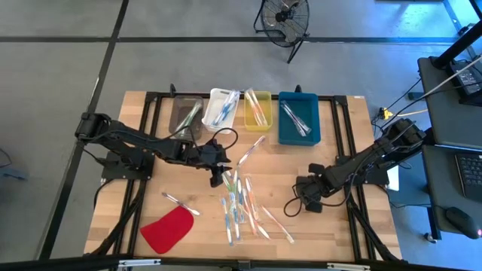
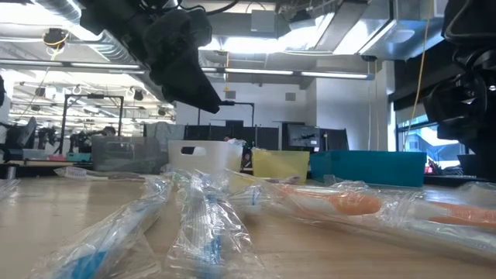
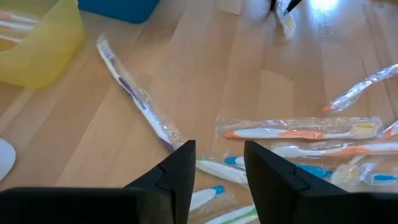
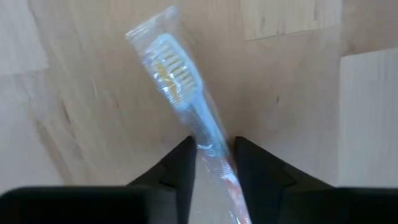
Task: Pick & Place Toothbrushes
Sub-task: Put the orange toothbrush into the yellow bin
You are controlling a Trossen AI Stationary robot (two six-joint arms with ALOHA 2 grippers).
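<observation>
Right hand (image 4: 211,163), centre-right of the high view, is closing around a wrapped toothbrush (image 4: 186,99) on the table, likely to lift it toward the bins (image 1: 298,117) at top. Left hand (image 3: 217,171), fingers spread and empty, hovers over the loose pile (image 1: 239,207) mid-bench (image 1: 339,233), apparently choosing.

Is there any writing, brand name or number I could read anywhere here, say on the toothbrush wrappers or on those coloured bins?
None can be read.
Toothbrush wrappers: clear plastic, no print that can be made out.
Wrapped toothbrush between the right gripper's fingers: no lettering shows.
Yellow bin, blue bin, white bin: plain walls, no labels.
Red flat piece: plain.
Room behind the table: any signs are too blurred to read.
</observation>
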